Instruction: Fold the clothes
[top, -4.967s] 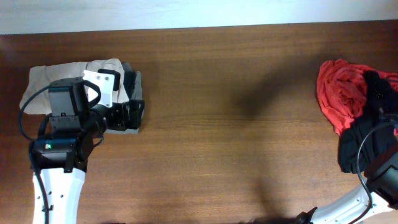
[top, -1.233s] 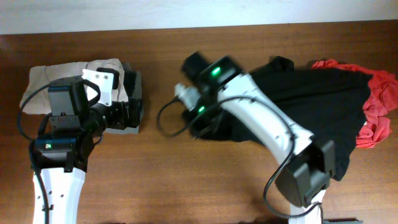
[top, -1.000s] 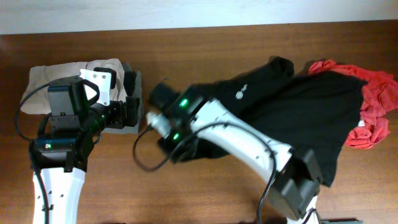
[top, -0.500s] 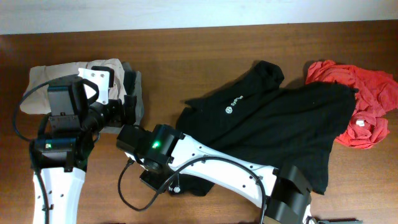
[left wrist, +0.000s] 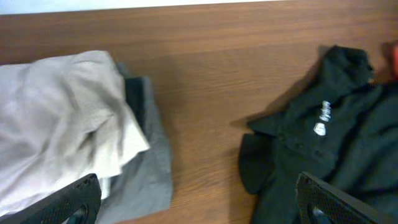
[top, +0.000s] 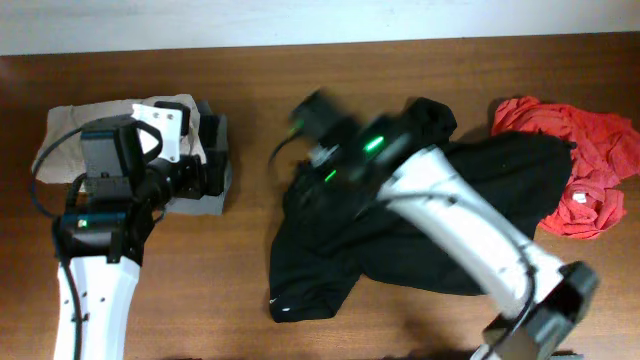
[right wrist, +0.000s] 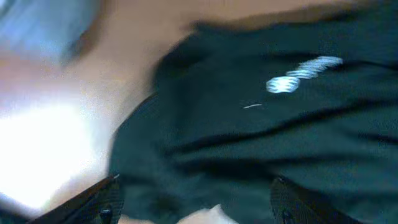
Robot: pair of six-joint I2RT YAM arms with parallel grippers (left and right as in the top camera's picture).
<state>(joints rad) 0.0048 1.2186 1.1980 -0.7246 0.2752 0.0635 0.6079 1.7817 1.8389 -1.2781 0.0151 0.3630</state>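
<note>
Hovering at the frame's left, my left pincer (left wrist: 202, 202) is spread and empty above the beige garment (top: 70, 135), which lies on a grey garment (left wrist: 149, 162). In the centre the black shirt (top: 320, 255) sprawls rumpled and limp on the wooden table (top: 300, 70), its white logo (left wrist: 320, 121) showing. My right pincer (right wrist: 196, 199) hangs over the shirt, spread too, though blurred. I judge flattening is the step in hand, and next I should pinch a hem and draw it out smooth. A red garment (top: 590, 160) sits crumpled at the right.

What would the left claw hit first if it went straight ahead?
Probably only bare table: the left claw aims between the beige garment and the black shirt, though depth is unclear.
</note>
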